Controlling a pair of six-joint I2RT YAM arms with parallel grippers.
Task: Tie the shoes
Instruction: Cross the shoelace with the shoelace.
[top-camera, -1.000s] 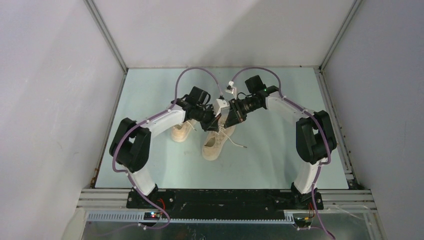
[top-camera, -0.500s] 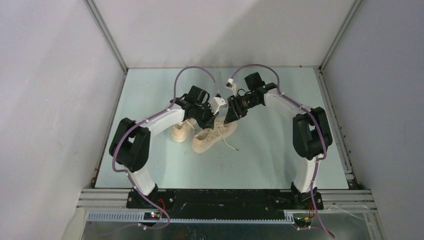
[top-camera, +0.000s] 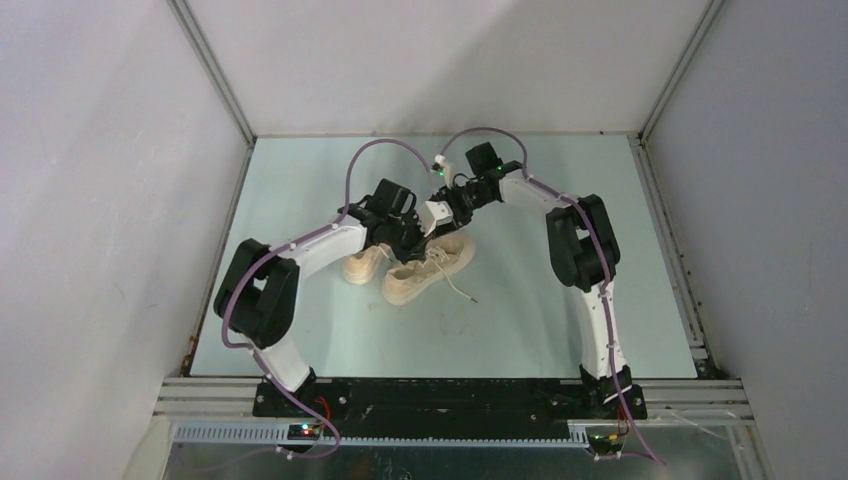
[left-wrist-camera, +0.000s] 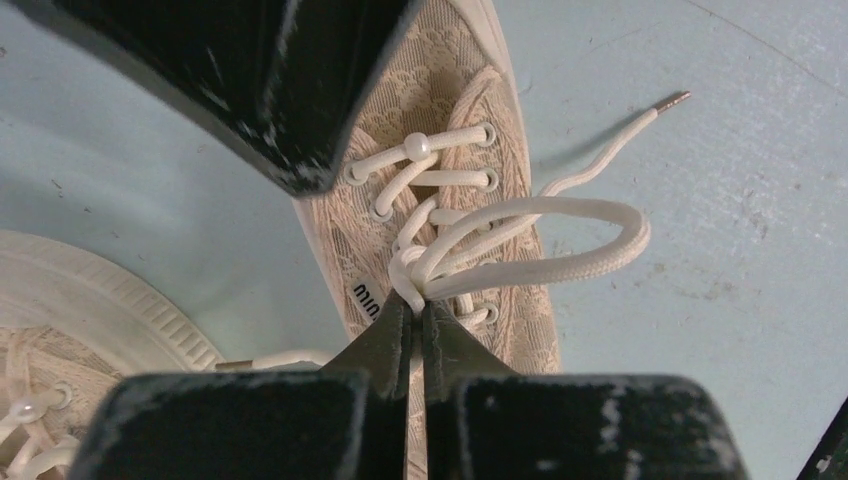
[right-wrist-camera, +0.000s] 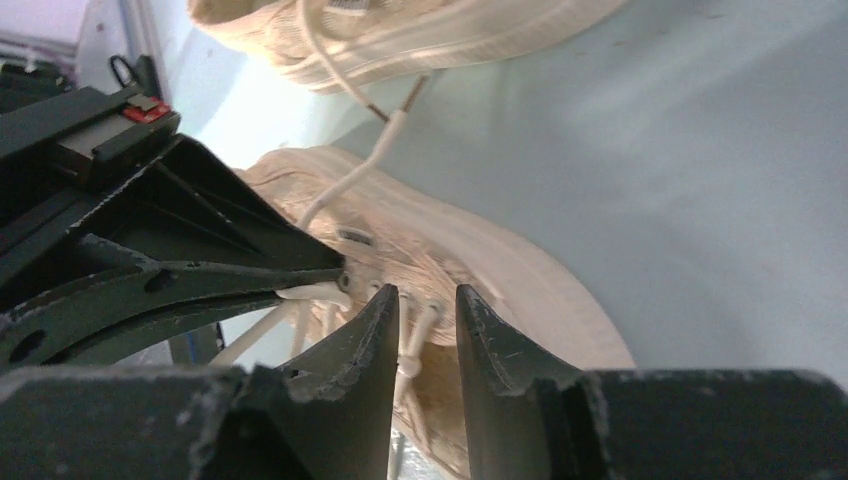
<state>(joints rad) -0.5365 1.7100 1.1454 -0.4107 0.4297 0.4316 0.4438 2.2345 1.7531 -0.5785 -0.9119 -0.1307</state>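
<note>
Shoe (top-camera: 425, 272) nearer centre lies diagonally, toe seemingly pointing far-right.

We note top view evenly lit, diffuse overhead light, faint soft shadows on worktop (top-camera: 520, 330). Left wrist view crisp on lace (left-wrist-camera: 560, 215), soft shadow beside it; dark left end effector (left-wrist-camera: 418, 312) soft up close. Right wrist view hazy, far shoe (right-wrist-camera: 400, 40) unfocused, top-left corner washed out.

Free room nearward of the shoes (top-camera: 405, 288)
</note>
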